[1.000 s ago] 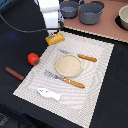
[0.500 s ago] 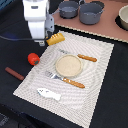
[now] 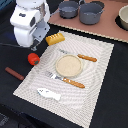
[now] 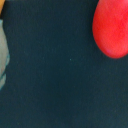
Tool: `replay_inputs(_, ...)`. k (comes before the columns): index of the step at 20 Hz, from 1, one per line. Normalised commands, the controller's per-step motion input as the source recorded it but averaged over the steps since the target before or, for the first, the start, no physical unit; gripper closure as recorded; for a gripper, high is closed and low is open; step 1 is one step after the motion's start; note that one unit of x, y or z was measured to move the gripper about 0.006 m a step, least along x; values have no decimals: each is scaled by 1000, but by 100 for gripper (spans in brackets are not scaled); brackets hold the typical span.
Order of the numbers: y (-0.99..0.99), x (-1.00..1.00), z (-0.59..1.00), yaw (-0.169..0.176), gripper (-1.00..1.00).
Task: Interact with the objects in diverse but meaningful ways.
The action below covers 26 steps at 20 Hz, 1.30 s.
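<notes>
The white arm stands at the exterior view's left, and its gripper (image 3: 35, 48) hangs just above the red tomato (image 3: 33, 59), apart from it. The fingers are hidden under the hand, so their state does not show. In the wrist view the tomato (image 4: 112, 27) fills one corner over dark table, with a grey fingertip at the left edge. The yellow-orange bread loaf (image 3: 55, 38) lies on the striped mat (image 3: 100, 75) beside the arm. The white fish (image 3: 49, 93) lies at the mat's near edge. On the dark table, the brown sausage (image 3: 14, 73) lies off the mat. Two blue-grey pots (image 3: 69, 8) stand at the back.
A tan plate (image 3: 68, 64) sits mid-mat between a fork (image 3: 67, 80) and a knife (image 3: 82, 56), both orange-handled. A second pot (image 3: 91, 12) and a pale bowl (image 3: 122, 17) rest on the brown board behind. A gripper finger's edge (image 4: 2, 55) shows in the wrist view.
The arm has swung from the back toward the exterior view's left and come down over the tomato. The objects on the mat have not moved.
</notes>
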Motion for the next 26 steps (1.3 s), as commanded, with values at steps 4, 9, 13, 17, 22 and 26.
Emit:
replay_inputs(4,-514,133,33,-79,-100)
replay_inputs(9,-403,111,-131,-17,-100)
replay_inputs(13,-289,81,-251,-2,-100)
replay_inputs(17,-126,89,-261,0,-100)
replay_inputs(22,-55,111,-274,0,-100)
replay_inputs(26,-35,113,-274,0,-100)
